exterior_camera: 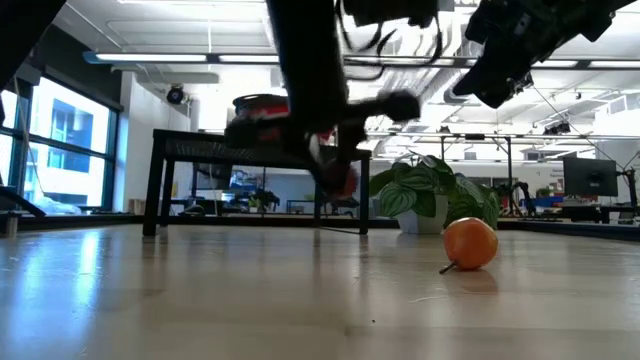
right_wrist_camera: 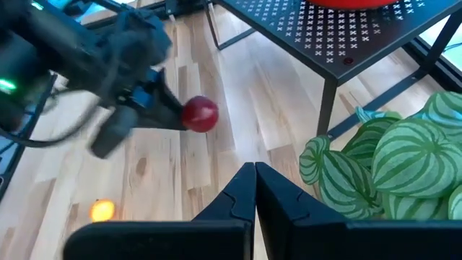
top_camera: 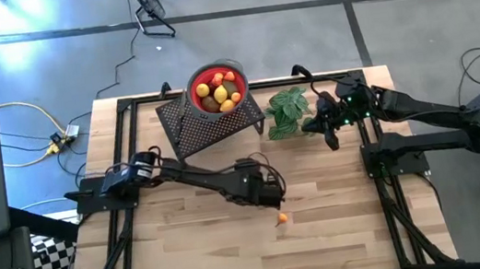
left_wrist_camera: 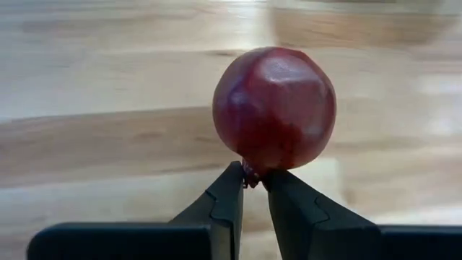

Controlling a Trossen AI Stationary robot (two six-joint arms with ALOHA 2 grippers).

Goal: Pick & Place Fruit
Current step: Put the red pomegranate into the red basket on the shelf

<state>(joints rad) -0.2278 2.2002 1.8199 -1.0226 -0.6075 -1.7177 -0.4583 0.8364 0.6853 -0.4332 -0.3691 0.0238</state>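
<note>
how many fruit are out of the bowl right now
2: a dark red fruit pinched by its stem in the left gripper, above the table, and an orange fruit lying on the table beside it.

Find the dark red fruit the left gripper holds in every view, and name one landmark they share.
High view: not visible; it is hidden at the left gripper.
Low view: red fruit, centre, off the table, before the rack.
Left wrist view: centre, pinched by its stem.
Right wrist view: left of centre.
Landmark: the wooden table top.
</note>
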